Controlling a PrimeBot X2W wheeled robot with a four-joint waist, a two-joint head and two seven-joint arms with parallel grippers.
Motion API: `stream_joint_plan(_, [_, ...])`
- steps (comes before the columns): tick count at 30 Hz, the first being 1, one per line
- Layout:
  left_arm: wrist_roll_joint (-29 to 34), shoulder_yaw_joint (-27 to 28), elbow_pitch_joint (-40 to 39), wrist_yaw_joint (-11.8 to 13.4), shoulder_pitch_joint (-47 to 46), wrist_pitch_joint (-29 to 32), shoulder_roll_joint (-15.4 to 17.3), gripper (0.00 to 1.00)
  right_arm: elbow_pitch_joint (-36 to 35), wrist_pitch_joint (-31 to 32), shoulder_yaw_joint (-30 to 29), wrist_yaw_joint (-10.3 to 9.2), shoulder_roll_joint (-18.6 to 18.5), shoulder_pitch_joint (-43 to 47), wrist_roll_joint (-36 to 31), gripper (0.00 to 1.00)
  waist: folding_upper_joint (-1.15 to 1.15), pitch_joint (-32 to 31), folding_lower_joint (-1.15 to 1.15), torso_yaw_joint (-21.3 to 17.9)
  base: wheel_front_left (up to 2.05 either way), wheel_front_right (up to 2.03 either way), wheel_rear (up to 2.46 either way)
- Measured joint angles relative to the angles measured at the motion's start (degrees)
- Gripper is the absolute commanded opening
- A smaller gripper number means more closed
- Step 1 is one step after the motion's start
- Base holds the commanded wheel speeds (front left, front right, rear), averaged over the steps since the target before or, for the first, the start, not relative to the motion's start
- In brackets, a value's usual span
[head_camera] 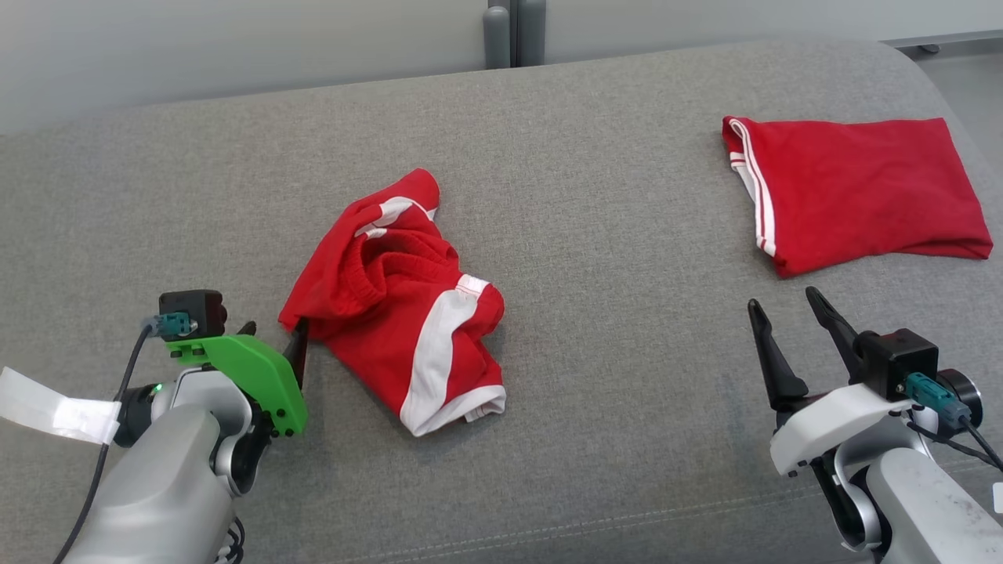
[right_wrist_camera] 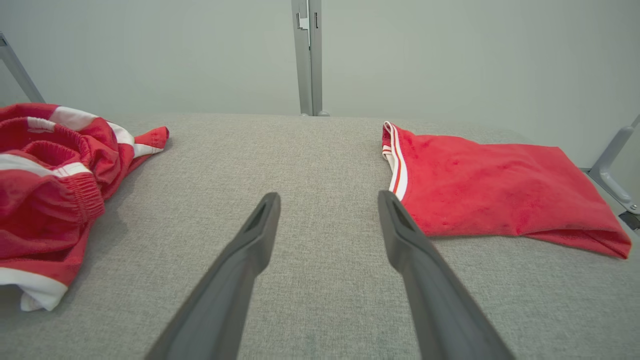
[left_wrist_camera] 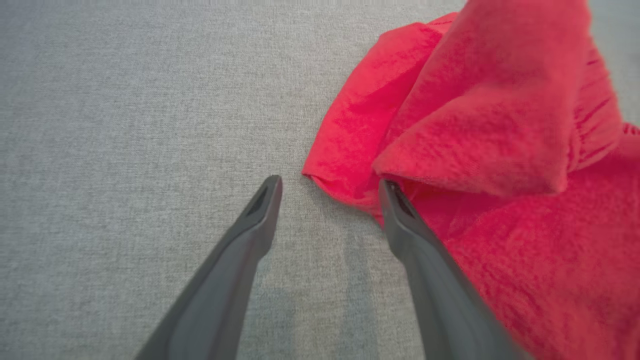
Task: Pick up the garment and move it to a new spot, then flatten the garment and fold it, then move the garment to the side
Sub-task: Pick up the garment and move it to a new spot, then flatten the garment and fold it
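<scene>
left gripper (left_wrist_camera: 330,185) is holding its jaws apart, one finger (left_wrist_camera: 400,220) touching the crumpled garment (head_camera: 400,313) lying at its three o'clock. right gripper (head_camera: 782,299) is gaping, empty, the folded garment (head_camera: 854,192) lying at its one o'clock. two red garments are resting on one couch (head_camera: 611,235).

Grey woven-fabric surface (head_camera: 611,157), rounded far corners, seam line along the near edge. Folded red cloth (head_camera: 862,192) lies flat at far right, white stripes along its left hem. Behind the far edge: pale wall (head_camera: 235,47), upright grey post (head_camera: 513,31) at centre. Slanted grey metal strut (right_wrist_camera: 612,160) beside the surface's right end.
</scene>
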Motion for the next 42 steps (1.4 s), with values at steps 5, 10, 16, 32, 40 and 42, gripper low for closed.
stream_joint_plan(5, [1.1,0.0,-2.8,0.6,0.9,-3.0,1.9,1.00,-0.1,0.0,-0.3,0.00,0.0,0.3,0.0,1.00,0.00,-0.5,0.00,0.0,0.00,0.00,0.00])
stream_joint_plan(10, [2.7,0.1,-6.1,1.5,3.1,-6.8,3.1,1.00,-0.1,0.0,-1.0,-0.14,0.0,1.5,0.0,1.00,0.00,-1.7,0.00,0.1,0.00,0.00,0.00])
stream_joint_plan(16, [6.5,-2.6,-10.9,2.8,6.3,-9.6,3.5,1.00,-0.2,-0.1,-2.4,-0.20,0.0,4.0,0.0,1.00,0.00,-4.2,0.00,0.4,0.00,0.00,0.00])
stream_joint_plan(32, [14.6,-16.2,-27.5,0.1,-1.5,3.9,-0.5,1.00,-3.0,-0.1,-0.1,-0.58,2.7,6.4,-0.2,1.00,0.00,-3.0,0.00,-0.2,0.00,0.00,0.00])
stream_joint_plan(40, [3.2,-22.6,-29.2,-12.2,-7.6,25.1,-0.1,1.00,-3.1,-0.1,2.2,0.10,3.8,3.3,-1.2,1.00,0.00,-0.4,0.00,-3.6,0.00,0.00,0.00])
stream_joint_plan(42, [-1.3,-21.6,-29.4,-10.6,-8.2,29.2,1.3,1.00,-3.2,-0.1,2.4,0.25,4.2,1.8,-1.3,1.00,0.00,0.2,0.00,-4.8,0.00,0.00,0.00])
